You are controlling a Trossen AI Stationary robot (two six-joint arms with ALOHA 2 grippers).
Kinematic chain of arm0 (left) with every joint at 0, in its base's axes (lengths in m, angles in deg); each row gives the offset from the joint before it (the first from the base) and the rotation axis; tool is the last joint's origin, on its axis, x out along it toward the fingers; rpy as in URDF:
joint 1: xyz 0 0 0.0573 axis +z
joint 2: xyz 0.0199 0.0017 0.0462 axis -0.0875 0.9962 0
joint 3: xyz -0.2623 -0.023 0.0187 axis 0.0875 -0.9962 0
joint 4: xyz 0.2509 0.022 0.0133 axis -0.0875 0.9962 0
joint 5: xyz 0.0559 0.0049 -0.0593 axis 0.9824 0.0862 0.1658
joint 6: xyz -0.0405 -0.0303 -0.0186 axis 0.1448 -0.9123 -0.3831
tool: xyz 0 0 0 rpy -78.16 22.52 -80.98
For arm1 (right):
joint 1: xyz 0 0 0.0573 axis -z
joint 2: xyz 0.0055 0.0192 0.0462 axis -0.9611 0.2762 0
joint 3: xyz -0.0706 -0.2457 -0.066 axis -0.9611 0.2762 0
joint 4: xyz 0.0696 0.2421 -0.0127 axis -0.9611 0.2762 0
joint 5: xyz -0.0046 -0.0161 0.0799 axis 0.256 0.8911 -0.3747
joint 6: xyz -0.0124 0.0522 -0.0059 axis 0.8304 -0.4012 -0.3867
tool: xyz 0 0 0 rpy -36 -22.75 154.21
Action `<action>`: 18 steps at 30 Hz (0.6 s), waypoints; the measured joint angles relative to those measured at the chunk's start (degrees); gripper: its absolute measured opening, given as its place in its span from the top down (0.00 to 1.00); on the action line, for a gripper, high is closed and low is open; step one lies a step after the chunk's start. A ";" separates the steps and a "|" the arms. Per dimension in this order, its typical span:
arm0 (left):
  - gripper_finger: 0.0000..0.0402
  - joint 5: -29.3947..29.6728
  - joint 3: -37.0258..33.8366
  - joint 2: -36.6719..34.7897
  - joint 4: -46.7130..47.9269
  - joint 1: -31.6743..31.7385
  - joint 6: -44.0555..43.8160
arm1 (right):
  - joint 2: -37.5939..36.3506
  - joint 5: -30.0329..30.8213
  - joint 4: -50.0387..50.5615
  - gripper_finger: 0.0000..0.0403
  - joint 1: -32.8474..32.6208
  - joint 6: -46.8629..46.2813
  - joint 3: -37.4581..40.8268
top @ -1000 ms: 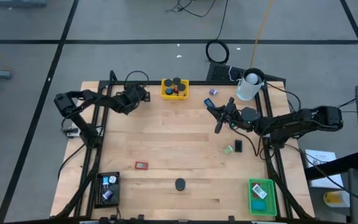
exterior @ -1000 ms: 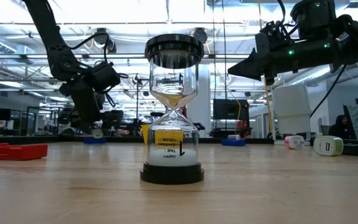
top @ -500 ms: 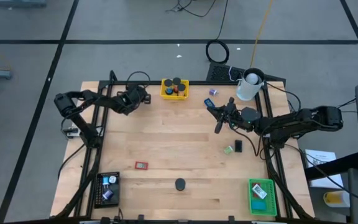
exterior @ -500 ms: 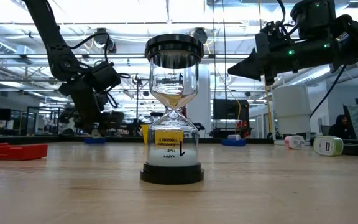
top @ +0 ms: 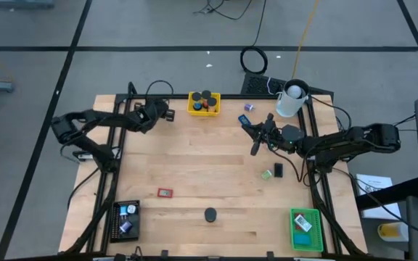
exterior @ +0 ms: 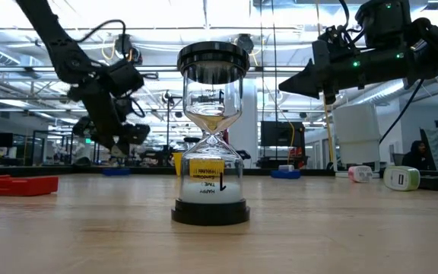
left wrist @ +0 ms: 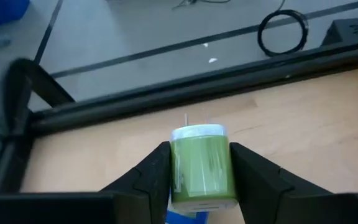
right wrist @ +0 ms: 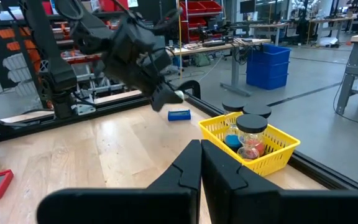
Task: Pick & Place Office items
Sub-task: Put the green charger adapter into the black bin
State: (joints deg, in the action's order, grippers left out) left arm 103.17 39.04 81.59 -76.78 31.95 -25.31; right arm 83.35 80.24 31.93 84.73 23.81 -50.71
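**Q:** What do you hold, and where?

**A:** My left gripper (left wrist: 199, 180) is clamped on a green plug block (left wrist: 202, 167), one finger pressed to each side, two thin prongs pointing away from my wrist. It is lifted above the far left corner of the wooden table (top: 194, 156). Beneath the block lies a small blue item (right wrist: 179, 115), flat on the wood.

**Q:** What lies around it?

**A:** Just beside that corner, along the far edge, sits the yellow mesh tray (top: 204, 104) with black round caps inside. Past it toward the right are two small blue-purple pieces (top: 245, 114), near the white cup (top: 289, 100). My right gripper (top: 255, 146) hangs over the right half of the table, fingers pressed together with nothing between them.

**Q:** And the rest of the items?

**A:** A green block (top: 267, 174) and a black block (top: 279, 170) lie side by side near the right edge. A red flat item (top: 165, 192) rests left of centre. An hourglass (exterior: 211, 133) with a black cap stands near the front edge, filling the middle of the low view. The black tray (top: 125, 217) occupies the near left corner, the green tray (top: 305, 228) the near right one; each holds a few pieces.
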 joint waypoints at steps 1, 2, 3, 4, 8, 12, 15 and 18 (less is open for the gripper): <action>0.64 -0.08 0.00 -1.42 1.07 -0.06 0.64 | 0.00 0.01 0.01 1.00 0.00 0.00 0.00; 0.63 -0.08 0.00 -2.77 2.19 -0.36 1.31 | 0.00 0.01 0.00 1.00 0.00 0.00 0.00; 0.63 -0.13 0.00 -4.29 3.61 -0.76 2.15 | 0.00 -0.01 0.02 1.00 0.00 0.00 0.00; 0.62 -0.26 0.02 -5.82 5.31 -1.29 3.28 | 0.00 -0.01 0.02 1.00 0.00 0.00 0.00; 0.61 -3.63 0.02 -12.09 15.75 -5.27 10.27 | 0.00 -0.01 0.04 1.00 0.00 0.02 0.00; 0.61 -6.89 0.02 -18.14 28.19 -11.21 12.33 | 0.02 0.01 0.26 1.00 0.00 0.22 0.00; 0.63 -11.09 0.02 -22.66 34.81 -15.84 10.93 | 0.02 0.00 0.24 1.00 0.00 0.24 0.00; 0.64 -16.35 0.02 -26.81 38.54 -20.44 9.66 | 0.02 -0.01 0.24 1.00 0.00 -0.02 0.00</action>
State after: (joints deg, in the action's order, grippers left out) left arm 86.82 39.06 54.78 -38.24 11.52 -15.65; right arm 83.37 80.22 32.17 84.73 23.80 -50.71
